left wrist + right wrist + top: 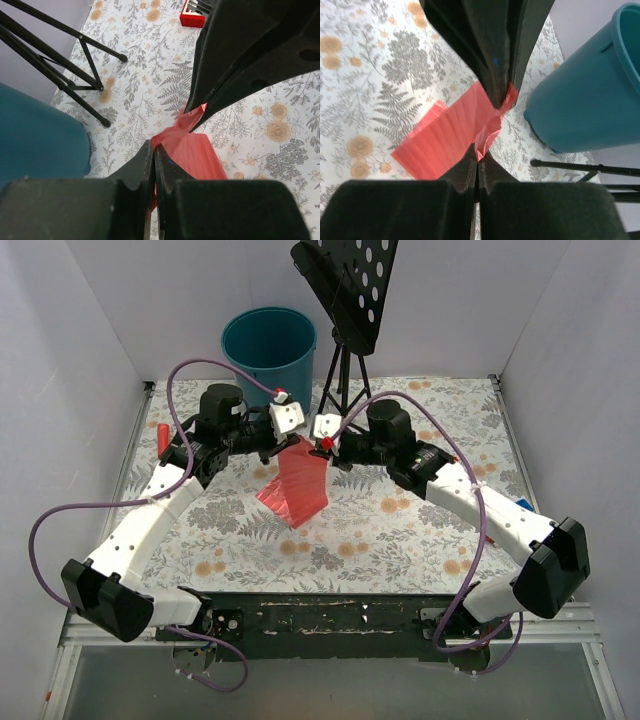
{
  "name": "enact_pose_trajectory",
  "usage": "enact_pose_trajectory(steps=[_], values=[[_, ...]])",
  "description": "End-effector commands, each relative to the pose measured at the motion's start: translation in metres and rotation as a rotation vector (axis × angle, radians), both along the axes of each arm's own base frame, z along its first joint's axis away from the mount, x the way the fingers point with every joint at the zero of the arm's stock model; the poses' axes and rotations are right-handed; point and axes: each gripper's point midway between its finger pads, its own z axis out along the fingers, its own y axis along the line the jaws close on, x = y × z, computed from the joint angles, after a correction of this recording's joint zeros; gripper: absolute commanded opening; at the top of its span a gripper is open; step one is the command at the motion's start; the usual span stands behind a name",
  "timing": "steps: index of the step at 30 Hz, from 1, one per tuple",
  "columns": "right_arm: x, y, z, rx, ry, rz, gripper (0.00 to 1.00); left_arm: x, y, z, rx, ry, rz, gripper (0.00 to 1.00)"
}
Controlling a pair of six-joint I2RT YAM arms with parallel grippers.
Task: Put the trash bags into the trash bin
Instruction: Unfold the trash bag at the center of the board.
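The trash bag [297, 485] is a thin red film sheet, lifted at its top edge and trailing down onto the floral table mid-scene. My left gripper [287, 448] is shut on that top edge, and the film runs in between its tips in the left wrist view [153, 148]. My right gripper [323, 447] faces it, shut on the same edge a little way along [478, 158]. The bag [195, 155] [442, 142] hangs between the two. The teal trash bin [268, 345] stands at the back, left of centre, close behind both grippers [590, 90] [35, 135].
A black perforated music stand [345, 300] on a tripod stands just right of the bin, its legs [75, 75] spreading onto the table. A small red cylinder [161, 437] lies at the left wall. A red square toy [192, 19] sits on the right side of the table.
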Motion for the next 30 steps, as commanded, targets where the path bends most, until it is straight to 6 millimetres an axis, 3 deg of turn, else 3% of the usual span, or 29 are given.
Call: enact_pose_trajectory(steps=[1, 5, 10, 12, 14, 18, 20, 23, 26, 30], values=[[-0.018, 0.019, 0.07, 0.169, 0.017, 0.1, 0.01, -0.006, -0.007, 0.011, 0.007, -0.119, -0.074, 0.0], [-0.024, 0.031, 0.076, 0.201, 0.163, 0.154, 0.01, -0.008, -0.02, 0.025, 0.015, -0.365, -0.118, 0.0], [-0.015, 0.033, 0.044, 0.147, 0.221, 0.118, 0.01, -0.023, -0.026, 0.062, -0.019, -0.628, -0.194, 0.0], [-0.012, 0.029, 0.031, 0.12, 0.223, 0.099, 0.01, -0.029, -0.025, 0.067, -0.013, -0.685, -0.221, 0.0], [-0.016, 0.026, 0.04, 0.136, 0.212, 0.108, 0.01, -0.03, -0.025, 0.054, 0.034, -0.692, -0.253, 0.0], [-0.025, 0.027, 0.089, 0.22, 0.201, 0.146, 0.01, -0.031, -0.026, 0.011, 0.128, -0.597, -0.322, 0.0], [-0.019, 0.027, 0.097, 0.224, 0.184, 0.12, 0.01, -0.034, -0.026, -0.003, 0.154, -0.581, -0.353, 0.0], [0.002, 0.016, 0.085, 0.202, 0.177, 0.054, 0.01, -0.039, -0.027, -0.01, 0.187, -0.616, -0.389, 0.0], [0.027, -0.002, 0.06, 0.181, 0.22, -0.017, 0.01, -0.041, -0.025, -0.006, 0.207, -0.633, -0.399, 0.0], [0.022, -0.002, 0.034, 0.133, 0.251, 0.001, 0.01, -0.038, -0.025, 0.009, 0.205, -0.676, -0.388, 0.0]])
